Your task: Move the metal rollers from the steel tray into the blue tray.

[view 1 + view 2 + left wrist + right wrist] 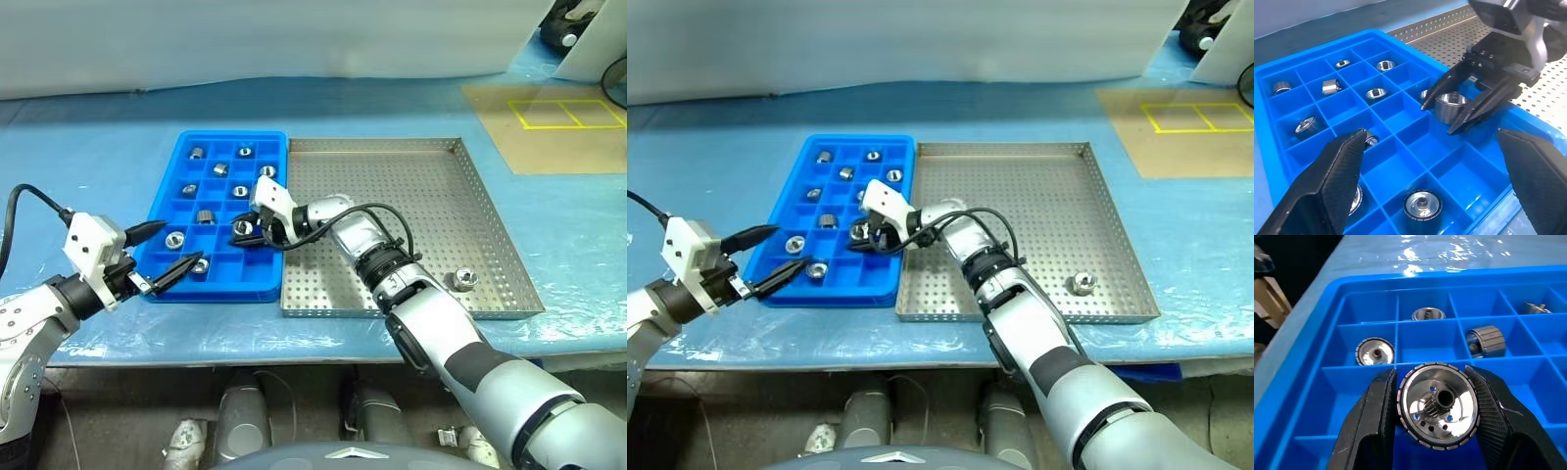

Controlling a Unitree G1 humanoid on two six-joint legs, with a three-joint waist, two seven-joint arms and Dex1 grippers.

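Note:
The blue tray (pixel 233 136) lies left of the steel tray (pixel 421 191), and several metal rollers (pixel 245 152) sit in its compartments. My right gripper (pixel 245 231) reaches across from the steel tray and hangs just above the compartments at the blue tray's right side. It is shut on one roller (pixel 1437 406), gripped by its ribbed rim between both fingers. One more roller (pixel 462 279) lies on the steel tray's floor near its front right corner. My left gripper (pixel 182 242) is open over the blue tray's front left part, with nothing between its fingers.
Both trays rest on a blue-covered table (pixel 88 157). A brown mat with yellow tape lines (pixel 558 122) lies at the far right. The table's front edge runs beneath my arms.

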